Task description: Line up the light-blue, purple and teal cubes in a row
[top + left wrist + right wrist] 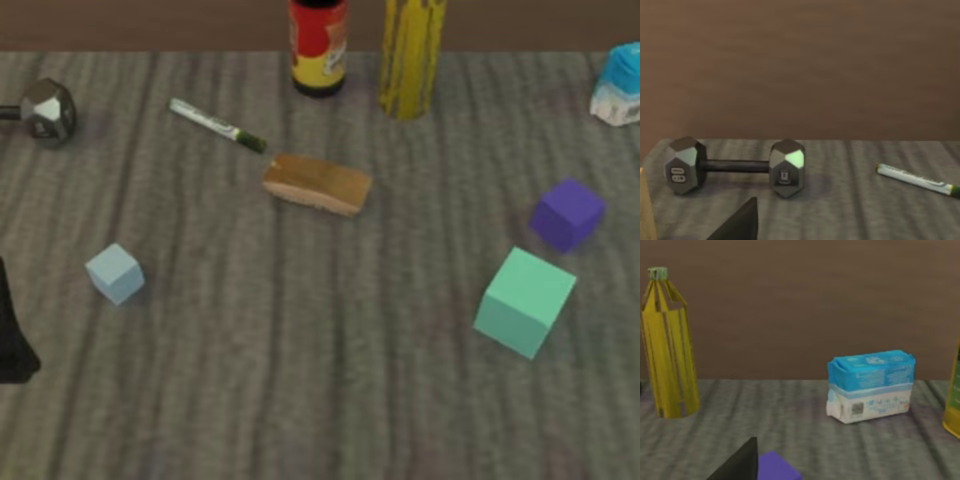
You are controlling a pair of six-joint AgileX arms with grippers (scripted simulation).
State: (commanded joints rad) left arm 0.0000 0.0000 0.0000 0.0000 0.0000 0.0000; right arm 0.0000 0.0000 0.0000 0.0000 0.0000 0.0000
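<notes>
Light-blue cube (pixel 115 273) lies just right of my left end effector (pixel 12 345), nearest reach; purple (pixel 567 214), teal (pixel 524 301) far right. Grip state: cannot tell.

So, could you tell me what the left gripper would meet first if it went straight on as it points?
Probably the dumbbell, which lies straight ahead in the left wrist view; depth is unclear.

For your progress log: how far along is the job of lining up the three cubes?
Nothing looks done. The light-blue cube sits alone at the left; the purple cube and teal cube lie close together at the right, forming no row. Neither arm holds anything, the left one parked at the left edge. All three placements remain.
</notes>
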